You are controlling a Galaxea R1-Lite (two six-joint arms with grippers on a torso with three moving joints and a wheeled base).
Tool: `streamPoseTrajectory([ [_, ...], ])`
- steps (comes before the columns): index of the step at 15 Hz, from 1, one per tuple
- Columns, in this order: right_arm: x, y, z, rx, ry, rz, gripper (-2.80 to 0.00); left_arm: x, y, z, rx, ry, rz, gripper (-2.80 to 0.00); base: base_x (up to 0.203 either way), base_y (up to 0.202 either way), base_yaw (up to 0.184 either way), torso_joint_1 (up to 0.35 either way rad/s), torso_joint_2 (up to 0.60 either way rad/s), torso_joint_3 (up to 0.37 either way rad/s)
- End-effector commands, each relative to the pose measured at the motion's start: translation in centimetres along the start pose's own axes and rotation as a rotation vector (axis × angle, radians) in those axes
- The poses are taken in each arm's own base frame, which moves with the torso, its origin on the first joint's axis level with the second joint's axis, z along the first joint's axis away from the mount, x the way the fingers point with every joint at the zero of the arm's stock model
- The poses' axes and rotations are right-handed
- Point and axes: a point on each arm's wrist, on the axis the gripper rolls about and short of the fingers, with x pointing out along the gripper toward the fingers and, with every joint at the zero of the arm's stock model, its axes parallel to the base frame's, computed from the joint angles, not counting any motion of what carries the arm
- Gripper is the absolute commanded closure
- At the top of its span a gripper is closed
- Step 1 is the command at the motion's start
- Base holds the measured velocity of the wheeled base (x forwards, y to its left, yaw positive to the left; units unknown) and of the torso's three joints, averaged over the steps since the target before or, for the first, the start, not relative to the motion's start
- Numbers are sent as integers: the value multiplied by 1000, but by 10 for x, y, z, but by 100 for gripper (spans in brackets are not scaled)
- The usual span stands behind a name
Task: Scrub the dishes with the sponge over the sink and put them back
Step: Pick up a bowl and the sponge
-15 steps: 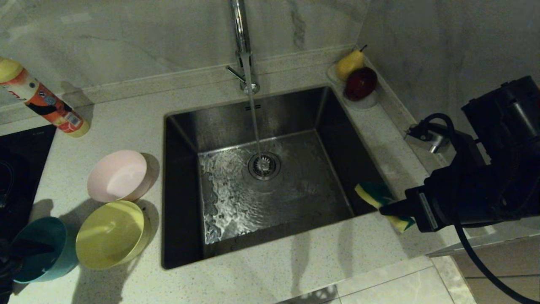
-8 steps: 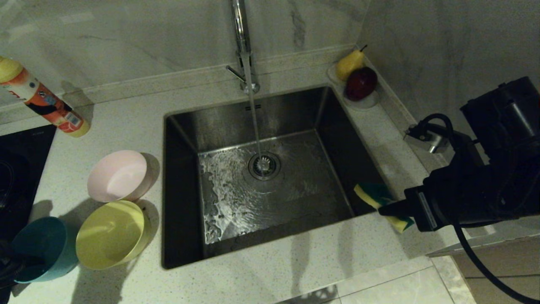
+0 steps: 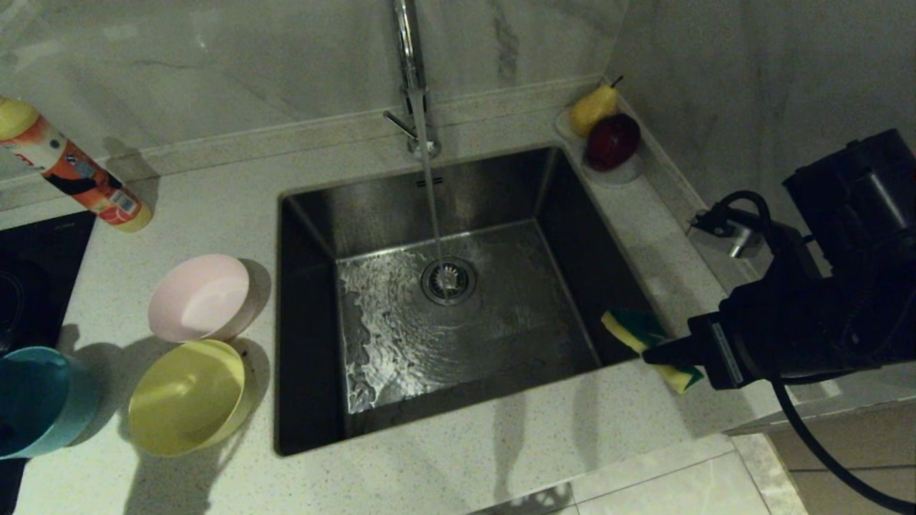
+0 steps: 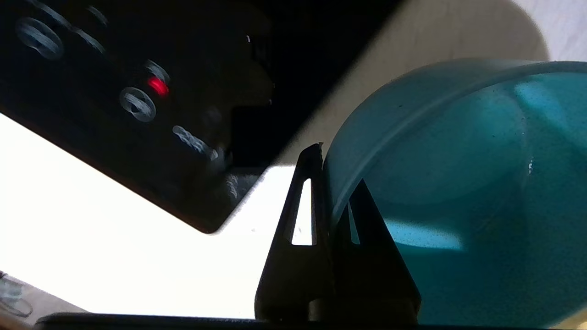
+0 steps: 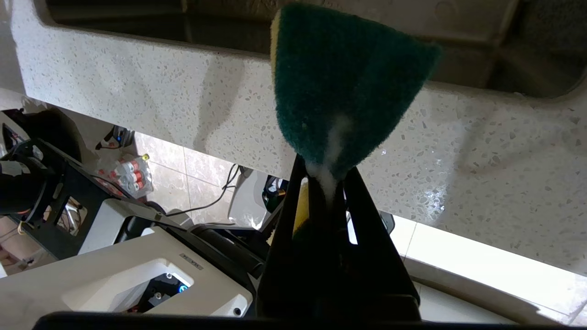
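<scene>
The left gripper (image 4: 328,192) pinches the blue bowl (image 3: 32,400) by its rim, half cut off beside the yellow bowl (image 3: 187,397) and pink bowl (image 3: 200,297). The right gripper (image 5: 325,183) squeezes the sponge (image 3: 644,336) at the sink (image 3: 315,415) edge.

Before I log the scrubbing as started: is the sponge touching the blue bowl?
No, the sponge is at the sink's right edge, the blue bowl far left.

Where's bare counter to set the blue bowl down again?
Free: the counter strip in front of the sink, and behind the pink bowl toward the spray bottle. Crowded: the left side, where pink and yellow bowl touch, and the back right corner's fruit dish.
</scene>
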Motion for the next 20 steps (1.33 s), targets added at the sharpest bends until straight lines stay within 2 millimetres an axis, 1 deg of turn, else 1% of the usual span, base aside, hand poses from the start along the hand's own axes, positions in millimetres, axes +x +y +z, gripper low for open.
streamPoseTrajectory([
  [1,-3,1,0,0,-4,2,0,-15,-3,9,5,-68,-4,0,0,0,0,0,0,0],
  [2,-3,0,0,-1,-6,1,0,-25,-7,13,15,-105,-11,0,0,0,0,0,0,0],
  [5,-4,1,-1,-2,-5,2,0,-62,-25,23,73,-251,-48,0,0,0,0,0,0,0],
  [9,-6,1,-1,-1,-10,3,0,-106,-51,54,106,-444,-107,0,0,0,0,0,0,0],
  [11,-7,1,-1,-1,-13,4,0,-124,-64,67,118,-486,-133,0,0,0,0,0,0,0],
  [13,-5,1,-2,-3,-9,4,0,-147,-82,82,130,-511,-167,0,0,0,0,0,0,0],
  [14,-5,2,-2,-4,-9,5,0,-153,-92,85,129,-503,-198,0,0,0,0,0,0,0],
  [15,-4,2,-2,-7,-5,7,0,-155,-105,85,128,-468,-255,0,0,0,0,0,0,0],
  [17,-2,2,-2,-11,2,8,0,-154,-125,79,141,-413,-326,0,0,0,0,0,0,0],
  [18,0,2,-1,-12,6,7,0,-150,-136,75,157,-387,-348,0,0,0,0,0,0,0],
  [20,0,2,-1,-14,6,7,0,-135,-160,66,186,-346,-353,0,0,0,0,0,0,0],
])
